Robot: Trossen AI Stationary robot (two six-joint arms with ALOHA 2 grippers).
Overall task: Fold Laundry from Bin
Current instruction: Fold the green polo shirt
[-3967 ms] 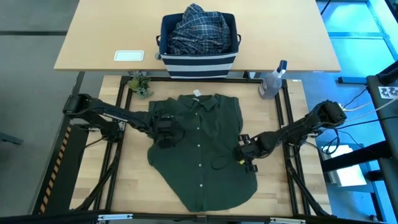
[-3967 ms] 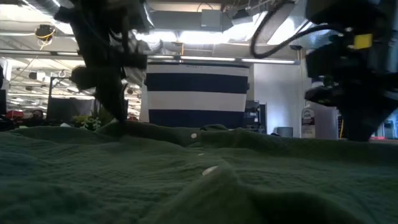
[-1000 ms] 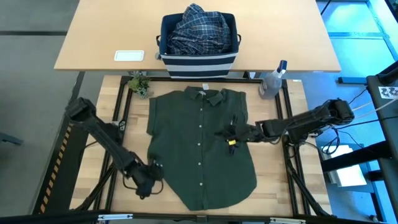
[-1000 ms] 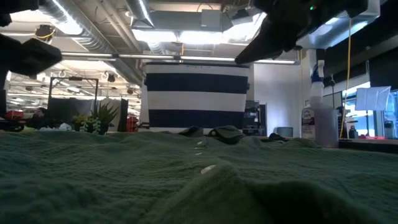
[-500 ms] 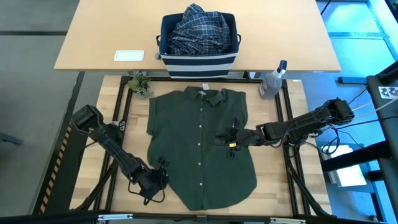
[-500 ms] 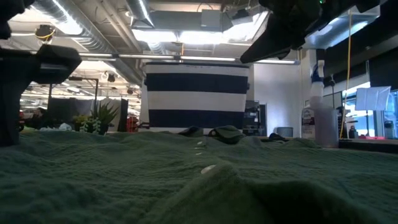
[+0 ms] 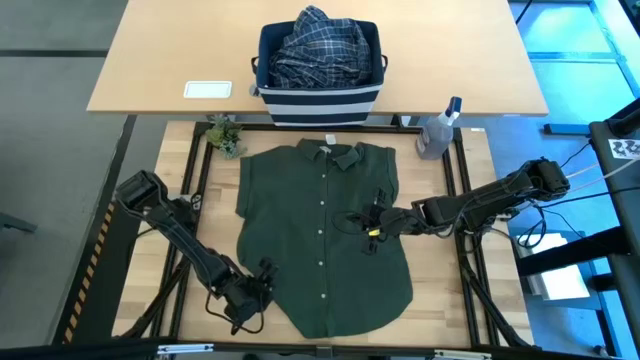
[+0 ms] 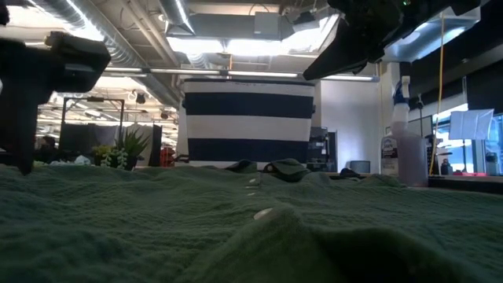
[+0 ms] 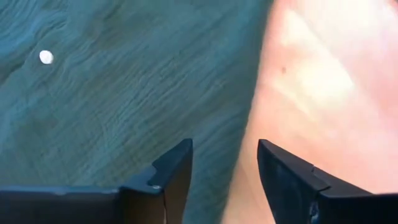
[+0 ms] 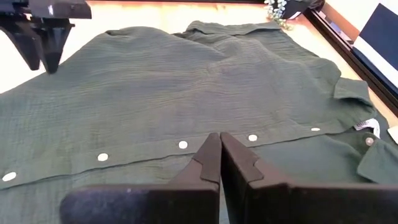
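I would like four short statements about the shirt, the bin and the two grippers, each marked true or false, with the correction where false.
1. The dark olive-green shirt lies spread flat on the table, collar toward the bin. True.
2. The bin is empty. False: the blue-and-white plaid shirt is heaped in it.
3. The left gripper is open at the olive shirt's edge. True.
4. The right gripper is open wide beside the spray bottle. False: its fingers are shut and it is over the shirt.
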